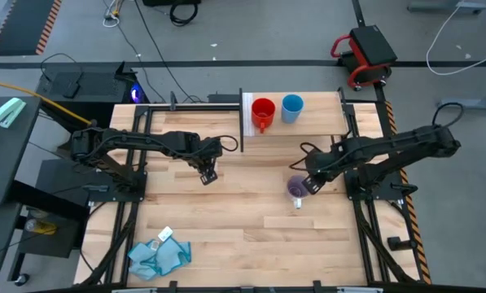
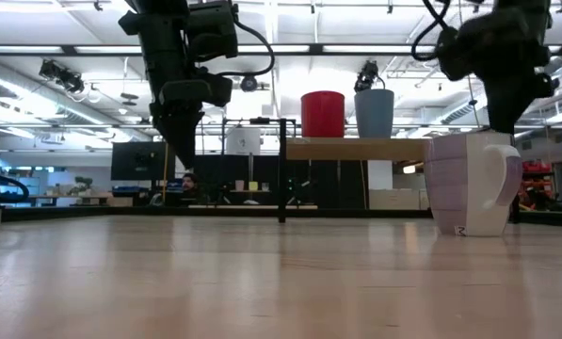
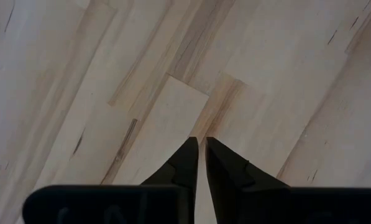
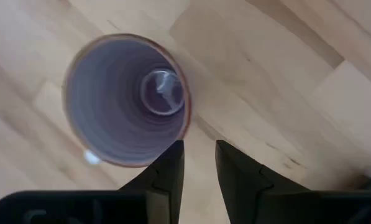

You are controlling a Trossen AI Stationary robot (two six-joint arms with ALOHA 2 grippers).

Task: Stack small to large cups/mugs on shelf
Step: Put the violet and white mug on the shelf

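Observation:
The lilac mug (image 1: 296,189) stands upright on its base on the tabletop right of the middle. It also shows in the low view (image 2: 469,184) and, from above, in the right wrist view (image 4: 126,99). The red mug (image 1: 263,112) and the blue mug (image 1: 291,107) stand side by side on the shelf (image 1: 320,122) at the far edge. My right gripper (image 1: 311,184) hovers just above the lilac mug's rim, to one side. Its fingers point down, a narrow gap apart, with nothing between them (image 4: 197,149). My left gripper (image 1: 207,173) hangs shut and empty above bare table left of the middle (image 3: 201,144).
A crumpled light-blue cloth (image 1: 157,256) lies at the near left corner, with a small white item (image 1: 164,234) beside it. The shelf stands on thin black posts (image 2: 282,169) above the tabletop. Bare wood lies between the two arms.

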